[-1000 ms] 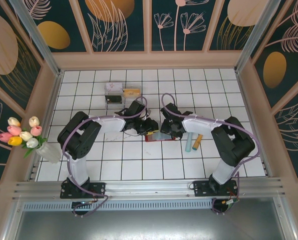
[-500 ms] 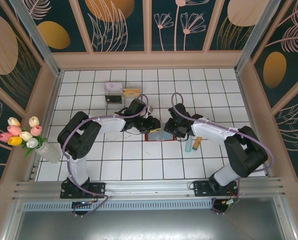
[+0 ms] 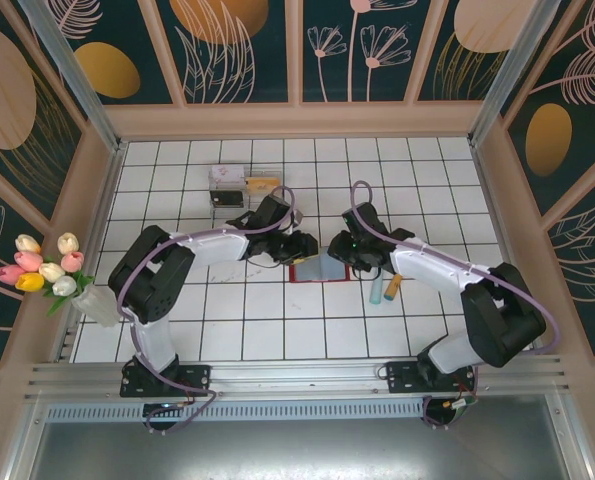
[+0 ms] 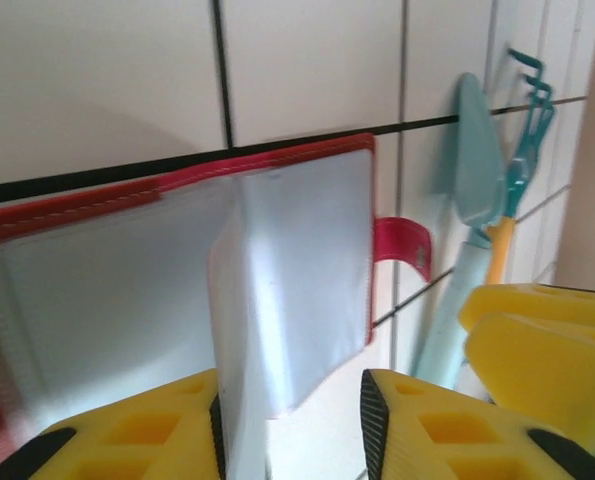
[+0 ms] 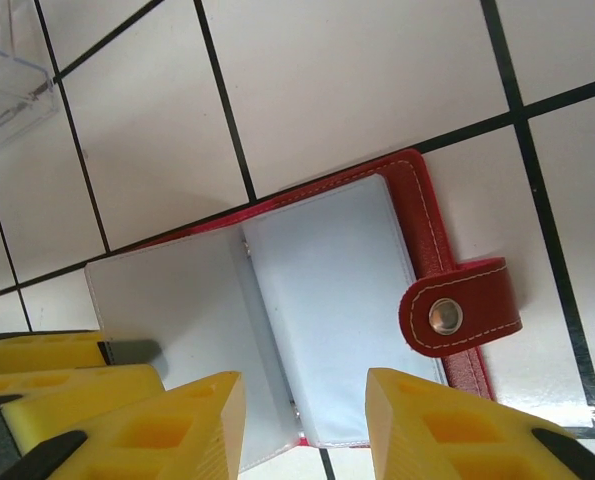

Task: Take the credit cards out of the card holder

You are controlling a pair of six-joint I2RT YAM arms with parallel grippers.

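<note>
White tiled table [image 3: 227, 330]: open card holder [image 3: 317, 271], clear box [image 3: 229, 187], blue item [image 3: 377, 291], orange item [image 3: 394, 283].

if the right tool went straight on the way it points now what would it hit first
Most likely the open card holder: the right tool points at its grey-blue pocket pages, with its jaws apart over the near edge. Depth is hard to judge.

Across your white tiled table [image 3: 447, 180], a clear plastic box [image 3: 229, 186] sits toward the far left. A teal scoop [image 4: 474, 150] and an orange-handled teal rake [image 4: 530, 95] lie side by side. Tulips [image 3: 45, 265] stand in a vase at your left.
</note>
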